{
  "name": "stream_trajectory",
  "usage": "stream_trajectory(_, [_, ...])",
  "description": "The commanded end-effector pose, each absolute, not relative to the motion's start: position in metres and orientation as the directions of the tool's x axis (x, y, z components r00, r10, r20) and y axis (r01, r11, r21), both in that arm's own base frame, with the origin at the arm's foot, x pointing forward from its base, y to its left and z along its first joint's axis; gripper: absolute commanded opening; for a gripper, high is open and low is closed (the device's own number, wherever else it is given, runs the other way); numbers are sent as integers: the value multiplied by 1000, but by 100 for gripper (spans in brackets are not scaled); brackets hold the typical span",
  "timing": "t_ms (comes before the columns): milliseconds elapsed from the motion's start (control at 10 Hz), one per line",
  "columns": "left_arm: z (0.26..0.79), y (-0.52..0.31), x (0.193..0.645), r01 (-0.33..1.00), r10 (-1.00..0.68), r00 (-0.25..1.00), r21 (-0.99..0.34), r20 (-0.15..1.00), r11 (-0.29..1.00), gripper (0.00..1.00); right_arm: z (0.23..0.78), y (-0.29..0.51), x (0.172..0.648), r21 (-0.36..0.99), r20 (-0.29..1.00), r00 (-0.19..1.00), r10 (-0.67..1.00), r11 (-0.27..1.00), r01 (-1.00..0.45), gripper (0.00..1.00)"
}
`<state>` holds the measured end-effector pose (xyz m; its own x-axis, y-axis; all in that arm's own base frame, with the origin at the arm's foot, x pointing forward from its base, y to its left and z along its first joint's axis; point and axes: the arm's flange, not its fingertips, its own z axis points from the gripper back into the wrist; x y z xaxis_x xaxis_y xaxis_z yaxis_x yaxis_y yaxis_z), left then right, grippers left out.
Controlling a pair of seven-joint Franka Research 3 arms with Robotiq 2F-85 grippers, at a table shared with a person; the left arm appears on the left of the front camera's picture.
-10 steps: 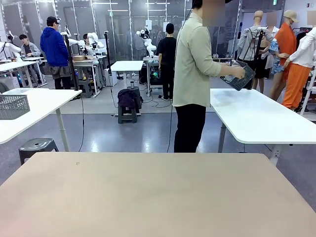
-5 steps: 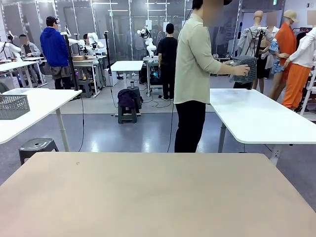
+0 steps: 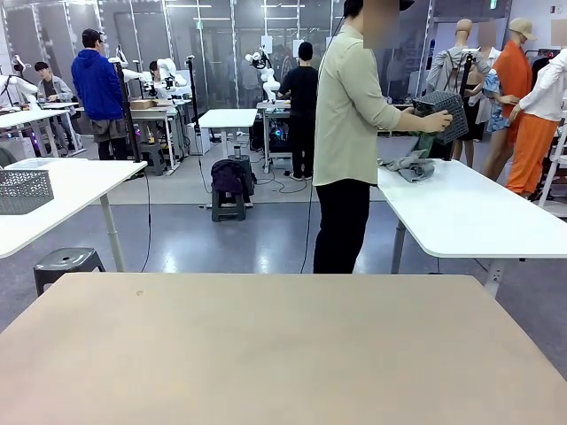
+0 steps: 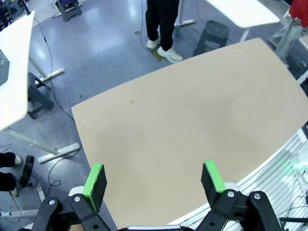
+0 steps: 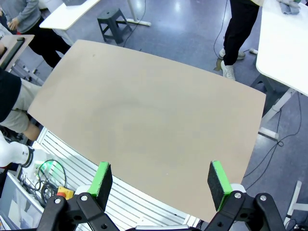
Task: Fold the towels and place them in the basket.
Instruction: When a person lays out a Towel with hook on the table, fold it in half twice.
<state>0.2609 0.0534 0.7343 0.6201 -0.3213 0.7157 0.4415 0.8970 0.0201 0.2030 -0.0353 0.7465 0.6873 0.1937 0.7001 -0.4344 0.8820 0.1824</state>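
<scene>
A person (image 3: 350, 106) stands beyond my beige table (image 3: 283, 354), side-on, holding the dark grey mesh basket (image 3: 443, 115) tipped over a white table (image 3: 469, 212). The pale grey towels (image 3: 406, 166) lie in a crumpled heap on that white table, just under the basket. In the left wrist view my left gripper (image 4: 153, 178) hangs open high above the bare beige top (image 4: 183, 120), nothing between its green pads. My right gripper (image 5: 161, 185) is likewise open above the same top (image 5: 144, 110), and a bit of grey cloth (image 5: 291, 6) shows on the white table far off.
Another white table (image 3: 62, 190) at the left carries a second grey mesh basket (image 3: 24, 190), with a dark stool (image 3: 66, 263) beneath it. The person's legs (image 4: 161, 24) stand just past the beige table's far edge. Other people work farther back.
The person has lifted and tipped the basket, and the towels have dropped out of it onto the white table. Both grippers stay still and open.
</scene>
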Motion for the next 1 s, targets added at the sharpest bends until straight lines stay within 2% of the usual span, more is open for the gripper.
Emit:
stream_trajectory(0, [735, 53, 261, 443, -319, 619, 17, 718, 896, 100, 747, -35, 202, 181, 701, 687, 192, 884, -431, 100])
stream_trajectory(900, [735, 53, 261, 443, -319, 619, 17, 718, 896, 100, 747, -35, 202, 181, 701, 687, 192, 884, -431, 100])
